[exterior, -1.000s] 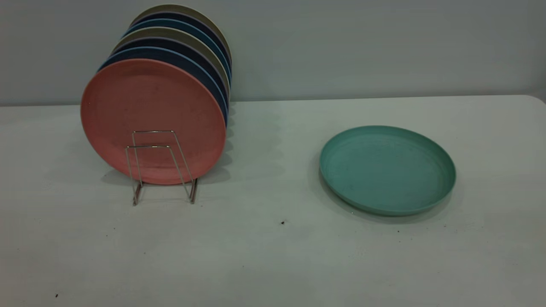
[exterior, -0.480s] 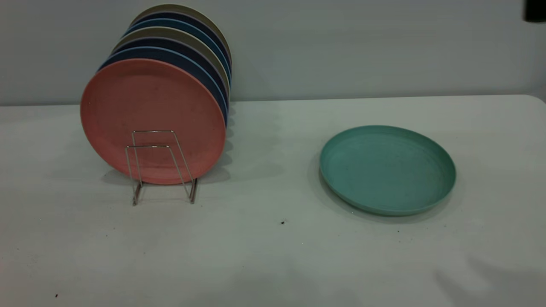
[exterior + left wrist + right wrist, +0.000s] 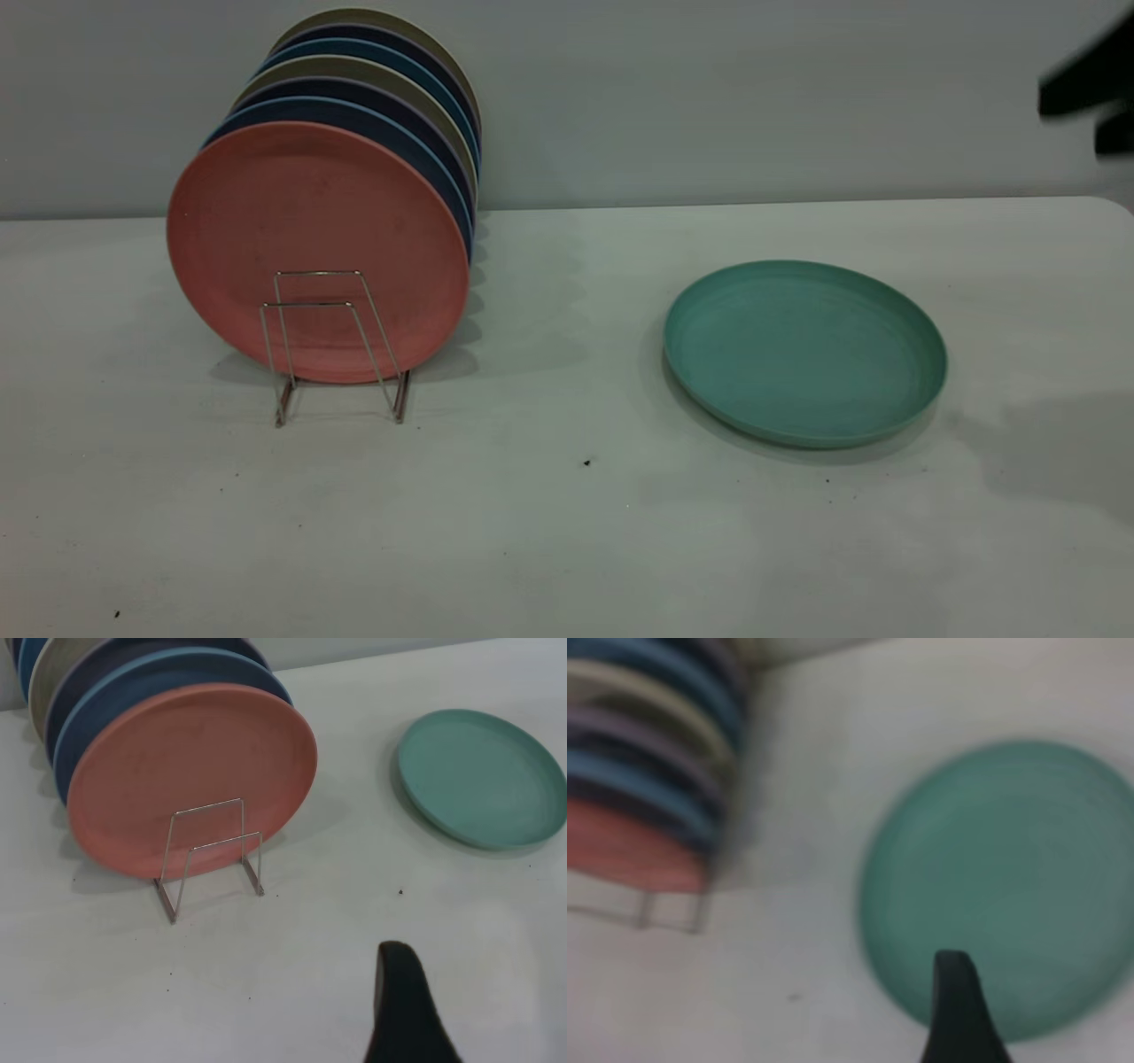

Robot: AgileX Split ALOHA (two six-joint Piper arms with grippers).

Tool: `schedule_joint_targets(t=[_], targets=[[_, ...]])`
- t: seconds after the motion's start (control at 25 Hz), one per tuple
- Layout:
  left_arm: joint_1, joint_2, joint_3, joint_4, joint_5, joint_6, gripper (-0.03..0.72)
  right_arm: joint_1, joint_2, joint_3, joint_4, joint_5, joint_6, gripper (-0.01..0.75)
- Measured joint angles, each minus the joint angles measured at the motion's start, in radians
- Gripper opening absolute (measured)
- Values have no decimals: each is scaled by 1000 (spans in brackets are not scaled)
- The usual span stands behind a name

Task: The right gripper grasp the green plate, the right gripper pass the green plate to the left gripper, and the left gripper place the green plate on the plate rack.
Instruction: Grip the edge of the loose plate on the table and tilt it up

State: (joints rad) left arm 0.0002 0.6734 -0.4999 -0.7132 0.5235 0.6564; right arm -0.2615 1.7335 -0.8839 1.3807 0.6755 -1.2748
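Note:
The green plate (image 3: 804, 352) lies flat on the white table at the right, also in the left wrist view (image 3: 481, 777) and the right wrist view (image 3: 1005, 877). The plate rack (image 3: 330, 346) stands at the left, a thin silver wire rack; its front loops are bare before the salmon-pink plate (image 3: 314, 248). My right gripper (image 3: 1088, 89) shows as a blurred black shape high at the far right, above and right of the green plate, not touching it. In its wrist view one black part of it (image 3: 957, 1010) overlaps the plate's rim. My left gripper (image 3: 403, 1014) hovers over bare table, away from rack and plate.
Several blue and olive-tan plates (image 3: 372, 97) stand upright in the rack behind the pink one. The table's back edge meets a grey wall (image 3: 709, 106). A dark shadow (image 3: 1054, 443) lies on the table right of the green plate.
My right arm has come into the exterior view at the top right and moved leftward and down. Its shadow has spread over the table beside the green plate. Plates and rack have not moved.

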Motion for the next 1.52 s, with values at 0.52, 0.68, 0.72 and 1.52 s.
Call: schedule_joint_targets(t=[0.52,0.68,0.72,1.52], targets=[[0,0,0,-1,1,6,468,-24,437,-126,6,-2,-70,505],[0,0,0,-1,13,6,468,-24,491,-160,37,-2,-74,505],[0,0,0,-1,15,6,468,-24,502,-166,43,-2,-74,505],[0,0,0,-1,23,6,468,45,598,-265,123,-10,-86,503]])
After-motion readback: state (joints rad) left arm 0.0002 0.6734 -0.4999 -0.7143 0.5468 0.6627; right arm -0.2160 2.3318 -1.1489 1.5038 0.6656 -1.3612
